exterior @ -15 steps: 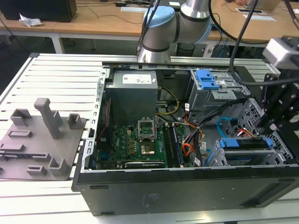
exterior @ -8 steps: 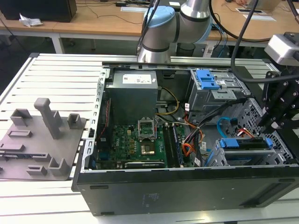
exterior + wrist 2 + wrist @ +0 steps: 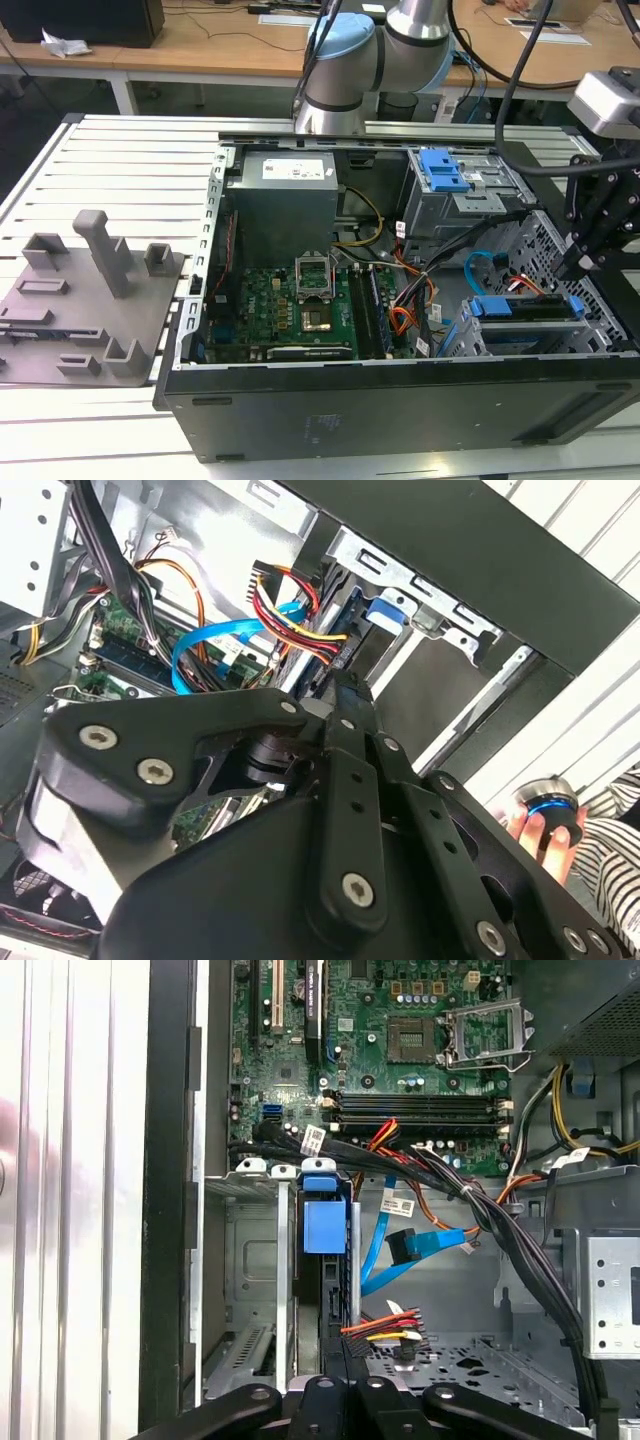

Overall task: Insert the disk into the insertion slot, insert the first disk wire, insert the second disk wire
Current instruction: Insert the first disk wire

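The disk [image 3: 525, 308], in its blue caddy, stands edge-on inside the insertion slot [image 3: 455, 340], a perforated cage at the case's front corner on the exterior view's right. Both wrist views show its blue tab [image 3: 323, 1225] [image 3: 385, 610]. My gripper [image 3: 563, 270] [image 3: 345, 685] [image 3: 345, 1355] is at the disk's rear edge, shut beside the plug of the first disk wire [image 3: 300, 610] [image 3: 385, 1328], a red, yellow and black bundle. The second disk wire [image 3: 380, 1260] [image 3: 215, 640] [image 3: 478, 265], flat and light blue, loops loose beside the disk, its end free.
The open case holds a motherboard [image 3: 300, 300], a power supply [image 3: 285, 200] and an upper cage with a blue latch [image 3: 445, 170]. A thick black cable bundle [image 3: 520, 1250] crosses near the disk. A grey fixture plate [image 3: 90, 300] lies outside. A person's hand [image 3: 530, 830] holds a knob.
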Controlling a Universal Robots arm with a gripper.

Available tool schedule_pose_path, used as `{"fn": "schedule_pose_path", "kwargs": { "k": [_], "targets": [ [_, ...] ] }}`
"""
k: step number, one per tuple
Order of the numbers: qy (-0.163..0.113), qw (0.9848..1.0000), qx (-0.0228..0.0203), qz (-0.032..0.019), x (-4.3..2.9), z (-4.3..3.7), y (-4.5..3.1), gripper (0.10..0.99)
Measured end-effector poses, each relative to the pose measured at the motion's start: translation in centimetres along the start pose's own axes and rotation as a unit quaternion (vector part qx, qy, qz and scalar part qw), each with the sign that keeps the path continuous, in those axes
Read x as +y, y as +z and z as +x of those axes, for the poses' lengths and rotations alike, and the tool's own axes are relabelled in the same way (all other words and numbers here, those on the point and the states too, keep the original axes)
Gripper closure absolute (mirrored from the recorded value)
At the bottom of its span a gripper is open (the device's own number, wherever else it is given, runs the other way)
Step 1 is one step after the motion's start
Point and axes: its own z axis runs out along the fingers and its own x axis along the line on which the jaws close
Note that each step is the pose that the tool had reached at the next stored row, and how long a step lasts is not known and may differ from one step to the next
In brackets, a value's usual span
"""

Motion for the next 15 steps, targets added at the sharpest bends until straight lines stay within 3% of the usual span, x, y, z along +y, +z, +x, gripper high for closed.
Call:
{"fn": "schedule_pose_path", "kwargs": {
  "k": [10,15],
  "targets": [
    [0.0,1.0,0.0001,0.0,0.09,0.0,-0.07,0.98],
    [0.0,1.0,0.0,0.0,2.04,0.0,0.09,0.98]
  ]
}}
